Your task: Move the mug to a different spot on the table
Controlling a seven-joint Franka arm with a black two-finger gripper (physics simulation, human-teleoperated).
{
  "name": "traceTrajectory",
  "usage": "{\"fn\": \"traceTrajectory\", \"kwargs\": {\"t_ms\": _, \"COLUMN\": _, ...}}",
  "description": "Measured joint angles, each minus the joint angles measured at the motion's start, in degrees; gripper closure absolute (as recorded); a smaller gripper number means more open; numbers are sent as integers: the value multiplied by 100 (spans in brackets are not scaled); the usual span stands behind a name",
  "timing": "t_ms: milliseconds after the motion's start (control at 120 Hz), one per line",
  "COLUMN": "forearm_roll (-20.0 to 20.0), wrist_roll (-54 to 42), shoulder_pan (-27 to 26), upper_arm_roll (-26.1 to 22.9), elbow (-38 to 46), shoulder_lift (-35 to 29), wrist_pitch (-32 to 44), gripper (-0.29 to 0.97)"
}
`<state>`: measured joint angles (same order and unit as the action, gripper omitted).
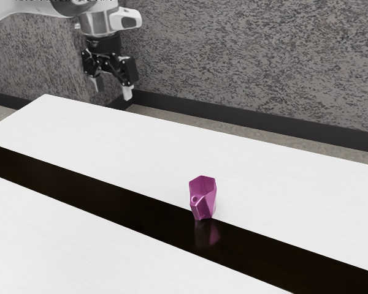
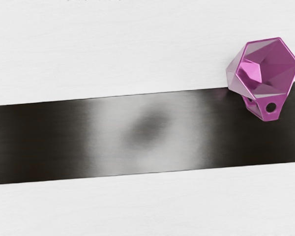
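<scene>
My claw [image 1: 113, 90] hangs open and empty, well apart from the mug [image 1: 203, 198]. The mug is glossy magenta with flat facets and a hexagonal mouth. It stands upright on the matte white table [image 1: 110, 141], at the edge of the shiny black stripe [image 1: 80, 184]. Its small ringed handle [image 1: 195, 199] points over the stripe, toward the exterior view's left.
</scene>
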<state>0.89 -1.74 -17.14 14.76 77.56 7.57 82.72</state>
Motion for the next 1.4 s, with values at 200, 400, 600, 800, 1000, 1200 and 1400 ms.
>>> {"fn": "traceTrajectory", "kwargs": {"t_ms": 200, "forearm_roll": -61, "wrist_roll": -104, "shoulder_pan": -124, "upper_arm_roll": -398, "elbow": 525, "shoulder_lift": 83, "wrist_pitch": 256, "gripper": 0}}
{"fn": "traceTrajectory", "kwargs": {"t_ms": 400, "forearm_roll": 942, "wrist_roll": -48, "shoulder_pan": -900, "upper_arm_roll": -673, "elbow": 1883, "shoulder_lift": 270, "wrist_pitch": 1257, "gripper": 0}}
{"fn": "traceTrajectory", "kwargs": {"t_ms": 600, "forearm_roll": 1214, "wrist_roll": 490, "shoulder_pan": -962, "upper_arm_roll": -764, "elbow": 2573, "shoulder_lift": 499, "wrist_pitch": 2007, "gripper": 0}}
{"fn": "traceTrajectory", "kwargs": {"t_ms": 800, "forearm_roll": 818, "wrist_roll": 906, "shoulder_pan": -966, "upper_arm_roll": -773, "elbow": 2910, "shoulder_lift": 701, "wrist_pitch": 2774, "gripper": 0}}
{"fn": "traceTrajectory", "kwargs": {"t_ms": 1000, "forearm_roll": 663, "wrist_roll": 1136, "shoulder_pan": -962, "upper_arm_roll": -756, "elbow": 2941, "shoulder_lift": 1137, "wrist_pitch": 3715, "gripper": 0}}
{"fn": "traceTrajectory", "kwargs": {"t_ms": 1200, "forearm_roll": 649, "wrist_roll": 1096, "shoulder_pan": -958, "upper_arm_roll": -646, "elbow": 3276, "shoulder_lift": 1245, "wrist_pitch": 4466, "gripper": 0}}
{"fn": "traceTrajectory", "kwargs": {"t_ms": 1400, "forearm_roll": 648, "wrist_roll": 836, "shoulder_pan": -949, "upper_arm_roll": -574, "elbow": 3247, "shoulder_lift": 1387, "wrist_pitch": 4880, "gripper": 0}}
